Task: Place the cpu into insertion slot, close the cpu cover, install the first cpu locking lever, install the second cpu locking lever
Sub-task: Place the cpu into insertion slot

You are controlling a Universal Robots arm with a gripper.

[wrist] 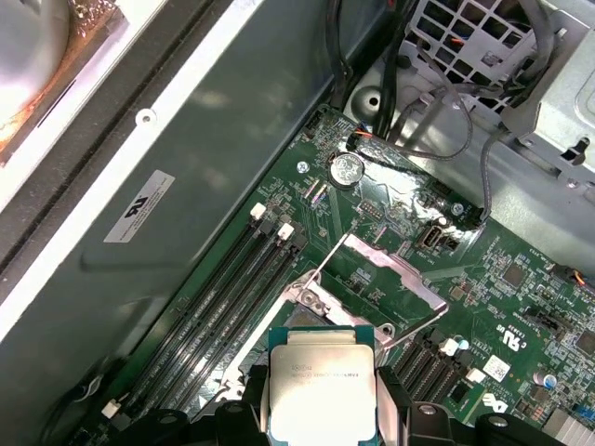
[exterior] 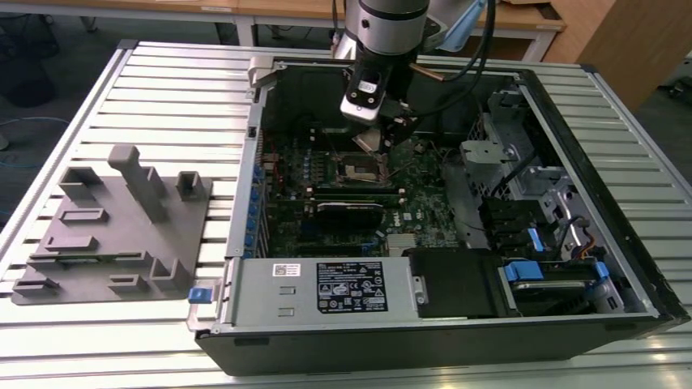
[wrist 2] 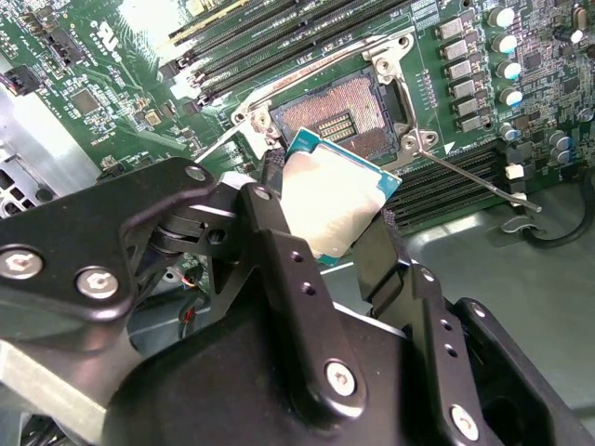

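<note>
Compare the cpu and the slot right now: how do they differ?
The cpu is clamped in the gripper and held off the board, not seated; the slot lies fixed on the board, uncovered and empty. The cpu shows a plain silver-grey top with a teal edge; the slot shows a coppery contact field inside a silvery rim. Both are square and look close in size.

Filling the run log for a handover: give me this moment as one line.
gripper: shut on cpu | insertion slot: empty, cpu held above it, not seated | cpu cover: raised open
</note>
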